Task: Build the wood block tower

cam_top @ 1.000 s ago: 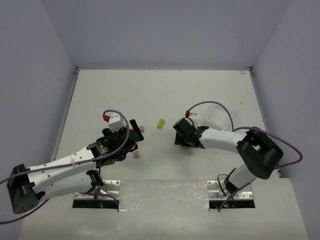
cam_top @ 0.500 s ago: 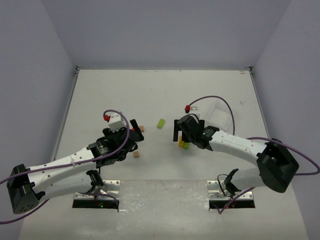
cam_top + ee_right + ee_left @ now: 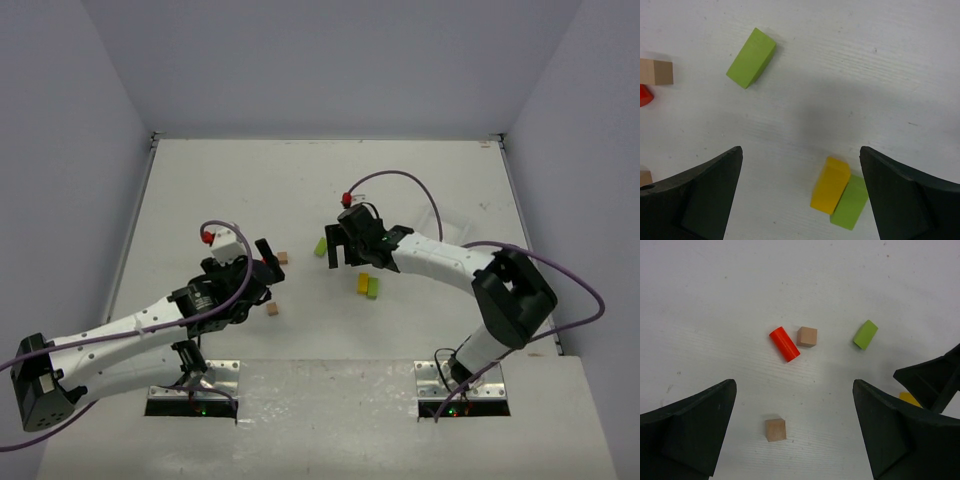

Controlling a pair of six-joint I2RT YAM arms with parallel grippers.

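Now end effectors L (image 3: 794,386) & R (image 3: 800,150) open, empty.

Left arm (image 3: 110,335), right arm (image 3: 440,262): white shells, black joint housings. Purple cable (image 3: 400,175) loops along each arm, with red cap (image 3: 347,198) near wrist. Left claw (image 3: 795,435), right claw (image 3: 800,195): matte black, broad wedge fingers (image 3: 905,195). Bare metal base plates (image 3: 215,375).

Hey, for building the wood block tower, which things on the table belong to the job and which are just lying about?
For the job: lime green wooden block; yellow wooden block beside a second lime green block; red-orange wooden cylinder; two plain tan wooden cubes.
Just there: purple cables; metal base plates at the near edge.
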